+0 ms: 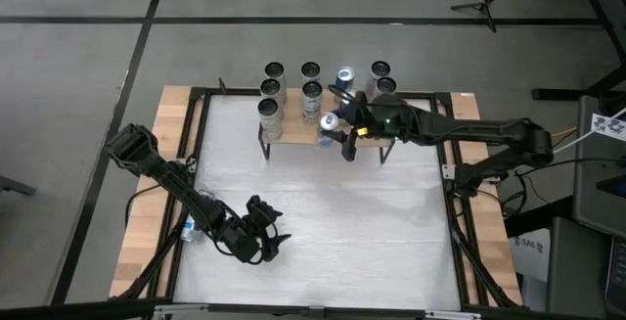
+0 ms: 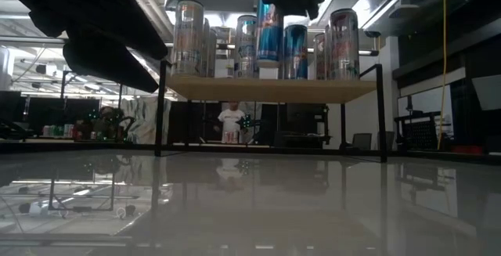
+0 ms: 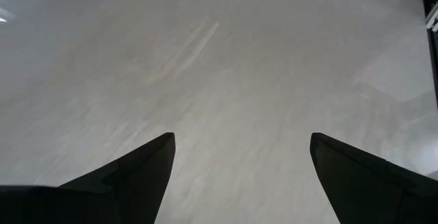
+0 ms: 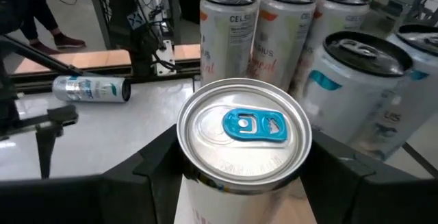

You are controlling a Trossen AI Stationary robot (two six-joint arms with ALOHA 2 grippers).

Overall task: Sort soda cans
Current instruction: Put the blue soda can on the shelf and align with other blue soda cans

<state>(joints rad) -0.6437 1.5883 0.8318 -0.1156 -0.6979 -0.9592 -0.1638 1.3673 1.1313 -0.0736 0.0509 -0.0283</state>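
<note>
step: placing a can on the shelf (image 1: 293, 140) | right gripper (image 4: 239, 166) clamped on blue-tab can (image 4: 244, 128) at shelf's front edge, held just above it | other cans (image 1: 273, 93) upright behind | next: lower, release, lift clear | left gripper (image 3: 239, 176) fingers apart, idle near table (image 1: 323, 222) front-left

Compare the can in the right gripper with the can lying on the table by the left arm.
The can with the blue tab is held upright just above the raised shelf, while the fallen can lies on its side on the table. The right gripper is shut around the first; the second lies free of any gripper. The first is largely blue, the second silver-white.
</note>
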